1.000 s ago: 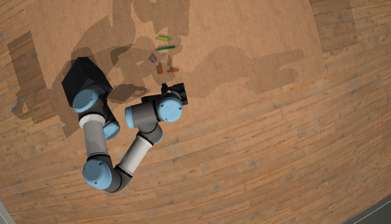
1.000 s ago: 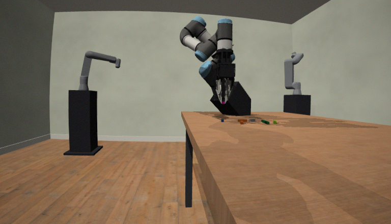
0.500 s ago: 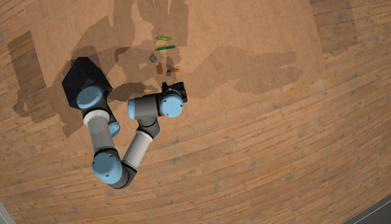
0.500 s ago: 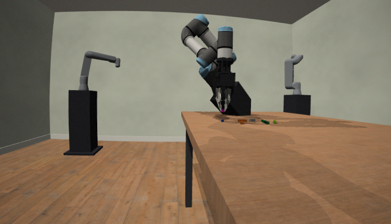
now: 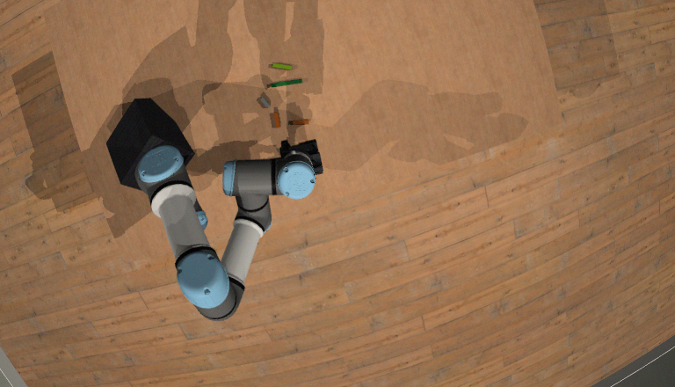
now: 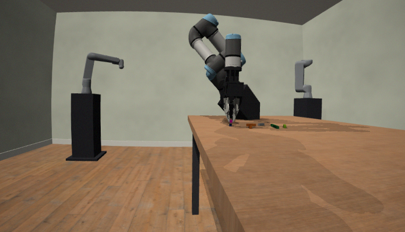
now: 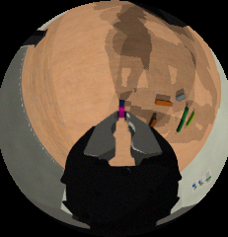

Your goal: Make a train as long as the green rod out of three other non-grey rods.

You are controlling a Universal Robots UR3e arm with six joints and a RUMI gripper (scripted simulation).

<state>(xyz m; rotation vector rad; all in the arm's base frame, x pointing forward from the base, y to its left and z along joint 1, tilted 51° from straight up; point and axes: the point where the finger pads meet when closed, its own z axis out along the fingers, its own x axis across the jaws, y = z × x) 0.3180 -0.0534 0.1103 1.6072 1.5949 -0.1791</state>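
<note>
My gripper point(image 6: 230, 118) is shut on a short magenta rod point(image 7: 121, 114) and holds it low over the table, near the left edge. A small blue rod point(image 7: 121, 103) lies on the table just beyond the magenta rod's tip; it also shows in the side view point(image 6: 230, 124). I cannot tell if they touch. The green rod point(image 5: 286, 83) lies farther off, with a lime rod point(image 5: 282, 66) beside it. Two orange rods point(image 5: 275, 119) point(image 5: 299, 121) lie at right angles to each other between the gripper and the green rod. In the overhead view the arm's wrist hides the fingers.
A grey rod point(image 5: 264, 99) lies between the orange rods and the green rod. The arm's black base point(image 5: 147, 136) stands on the table to the left of the rods. The table's left edge point(image 6: 205, 163) is close to the gripper.
</note>
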